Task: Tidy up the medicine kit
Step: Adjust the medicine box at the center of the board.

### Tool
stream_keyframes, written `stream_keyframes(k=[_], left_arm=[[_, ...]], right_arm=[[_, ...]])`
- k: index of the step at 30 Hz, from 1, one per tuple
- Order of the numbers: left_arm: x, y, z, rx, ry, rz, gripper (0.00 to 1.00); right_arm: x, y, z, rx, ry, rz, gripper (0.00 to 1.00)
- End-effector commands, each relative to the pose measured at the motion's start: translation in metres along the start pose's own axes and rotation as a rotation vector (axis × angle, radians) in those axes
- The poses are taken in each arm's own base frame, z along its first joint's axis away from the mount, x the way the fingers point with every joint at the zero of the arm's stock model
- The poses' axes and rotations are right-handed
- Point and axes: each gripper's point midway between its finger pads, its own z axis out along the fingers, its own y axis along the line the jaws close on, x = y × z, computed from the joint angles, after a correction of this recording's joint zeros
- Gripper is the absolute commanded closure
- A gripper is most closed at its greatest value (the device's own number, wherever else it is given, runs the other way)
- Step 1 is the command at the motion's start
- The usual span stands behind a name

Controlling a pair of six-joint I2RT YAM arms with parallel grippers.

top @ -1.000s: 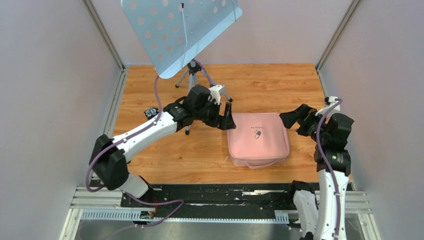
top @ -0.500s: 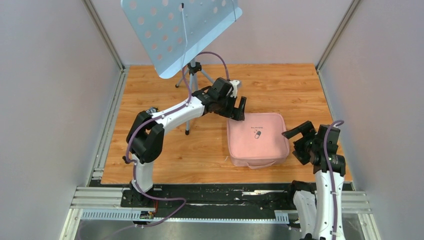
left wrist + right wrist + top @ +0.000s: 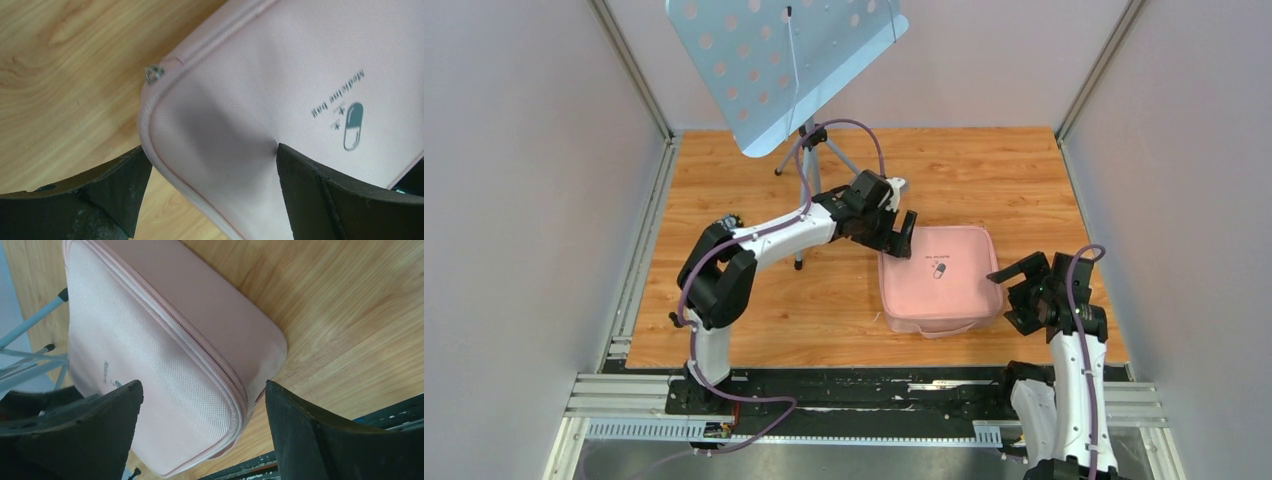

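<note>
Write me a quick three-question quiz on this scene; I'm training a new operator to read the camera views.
1. True or false: the medicine kit lies unzipped with its lid folded back.
2. The left gripper is at which part of the kit? A) far-left corner B) near-right corner C) centre
3. Short answer: what does the right gripper hold?
Key: 1 false, it is zipped shut. 2 A. 3 Nothing; its jaws stand open near the kit's right side.
</note>
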Motion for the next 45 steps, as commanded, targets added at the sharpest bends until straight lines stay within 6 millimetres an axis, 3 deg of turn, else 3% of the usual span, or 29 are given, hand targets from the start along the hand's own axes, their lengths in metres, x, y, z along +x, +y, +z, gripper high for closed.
stream_keyframes(k=[1, 5, 8, 12, 16, 23, 27, 32, 38, 45], left_arm=[[-0.001, -0.031, -0.049, -0.047, -0.043, 0.076, 0.00], [0.010, -0.046, -0.079, -0.078, -0.070, 0.104, 0.00], [0.023, -0.058, -0.091, -0.032, -0.071, 0.103, 0.00], [0.066, -0.060, -0.082, 0.005, 0.019, 0.092, 0.07], [0.099, -0.060, -0.074, 0.014, 0.095, 0.101, 0.16], [0.123, -0.065, -0.071, 0.060, 0.148, 0.132, 0.27], [0.132, -0.066, -0.064, 0.066, 0.186, 0.149, 0.30], [0.134, -0.049, -0.054, -0.019, 0.192, 0.155, 0.31], [0.115, -0.020, -0.045, -0.153, 0.154, 0.173, 0.33], [0.061, 0.006, -0.038, -0.191, 0.064, 0.083, 0.32]], right_arm=[[-0.039, 0.013, 0.001, -0.005, -0.161, -0.081, 0.08], [-0.060, 0.023, 0.007, 0.006, -0.212, -0.160, 0.03], [-0.065, 0.046, 0.015, -0.091, -0.202, -0.238, 0.10], [-0.063, 0.070, 0.025, -0.210, -0.167, -0.322, 0.21], [-0.065, 0.069, 0.043, -0.186, -0.119, -0.376, 0.32], [-0.064, 0.072, 0.063, -0.194, -0.056, -0.414, 0.39], [-0.064, 0.073, 0.069, -0.193, -0.039, -0.416, 0.58], [-0.063, 0.069, 0.070, -0.183, -0.044, -0.407, 0.82], [-0.049, 0.060, 0.063, -0.201, -0.032, -0.371, 1.00], [-0.014, 0.040, 0.048, -0.247, 0.014, -0.281, 1.00]])
